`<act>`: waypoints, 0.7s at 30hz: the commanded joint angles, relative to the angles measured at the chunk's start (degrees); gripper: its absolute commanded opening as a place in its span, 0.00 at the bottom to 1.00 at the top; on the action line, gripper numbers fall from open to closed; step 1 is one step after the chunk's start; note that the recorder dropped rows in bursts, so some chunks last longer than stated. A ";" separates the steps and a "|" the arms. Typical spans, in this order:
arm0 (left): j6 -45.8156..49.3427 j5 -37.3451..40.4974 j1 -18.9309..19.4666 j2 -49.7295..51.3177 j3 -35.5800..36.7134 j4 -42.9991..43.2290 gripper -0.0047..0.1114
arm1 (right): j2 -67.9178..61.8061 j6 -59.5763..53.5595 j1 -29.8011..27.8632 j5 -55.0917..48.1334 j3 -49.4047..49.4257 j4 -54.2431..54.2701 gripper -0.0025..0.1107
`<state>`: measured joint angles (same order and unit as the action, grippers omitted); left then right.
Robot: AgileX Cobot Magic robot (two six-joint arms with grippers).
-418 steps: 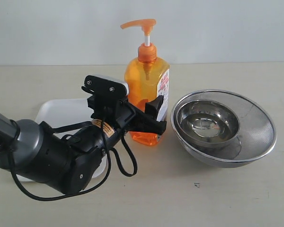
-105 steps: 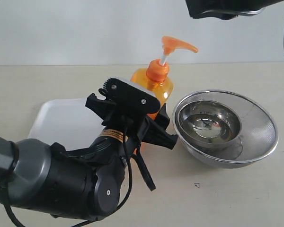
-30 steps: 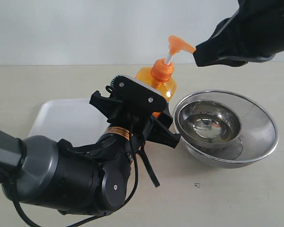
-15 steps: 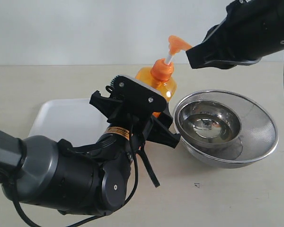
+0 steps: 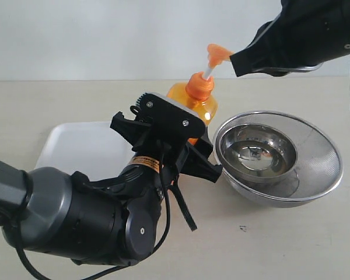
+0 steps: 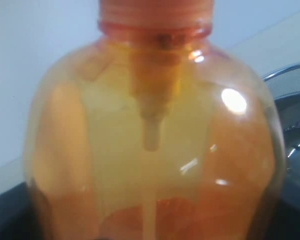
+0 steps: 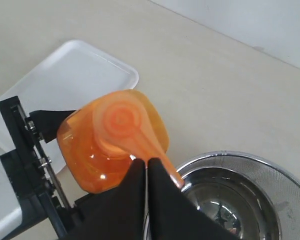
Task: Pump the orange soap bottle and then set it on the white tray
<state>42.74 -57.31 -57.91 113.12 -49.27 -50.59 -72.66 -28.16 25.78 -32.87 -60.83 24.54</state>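
Note:
The orange soap bottle (image 5: 201,105) leans toward the right, and my left gripper (image 5: 195,153) is shut around its body. Its translucent orange shoulder and dip tube (image 6: 150,140) fill the left wrist view. The orange pump head (image 5: 217,53) stands up on its white stem. My right gripper (image 7: 146,162) is shut with nothing between its fingers. Its tips sit right at the pump spout (image 7: 160,162), over the bottle (image 7: 90,145); the exterior view shows this gripper (image 5: 236,63) beside the spout. The white tray (image 5: 76,146) lies left of the bottle, partly behind my left arm.
Nested round steel bowls (image 5: 315,175) stand just right of the bottle, directly under the spout's end (image 7: 270,170). My bulky left arm (image 5: 87,221) covers the front left of the table. The tray (image 7: 80,70) has nothing on it.
My right gripper has moved left, closing onto the end of the pump spout. The bottle, the pump head's height and my left arm look unchanged.

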 commanded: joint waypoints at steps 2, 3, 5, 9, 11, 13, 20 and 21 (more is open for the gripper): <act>0.31 1.86 0.06 0.62 -0.04 -1.04 0.08 | 3.57 1.55 -0.07 3.76 0.18 -0.70 0.02; 1.01 1.86 0.06 0.62 -0.04 -1.04 0.08 | 4.26 1.69 -0.07 4.54 0.18 -0.70 0.02; 1.92 1.86 0.06 0.62 -0.04 -1.04 0.08 | 5.70 1.69 -0.07 5.21 0.18 -0.93 0.02; 2.44 1.86 0.06 0.62 -0.04 -1.04 0.08 | 6.23 2.34 -0.07 5.21 0.18 -1.17 0.02; 3.02 1.86 0.06 0.62 -0.04 -1.04 0.08 | 6.11 2.47 -0.07 5.11 0.18 -0.92 0.02; 3.32 1.86 0.06 0.62 -0.04 -1.04 0.08 | 6.01 2.47 -0.07 4.85 0.18 -0.92 0.02; 3.57 1.86 0.06 0.62 -0.06 -0.06 0.08 | 6.01 1.98 -0.07 4.75 0.18 -0.03 0.02; 3.57 1.86 0.06 0.62 -0.06 0.29 0.08 | 6.01 1.70 -0.07 4.57 0.18 0.47 0.02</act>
<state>45.79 -57.07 -57.91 113.12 -49.27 -50.47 -66.79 -25.85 25.78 -28.27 -60.83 23.97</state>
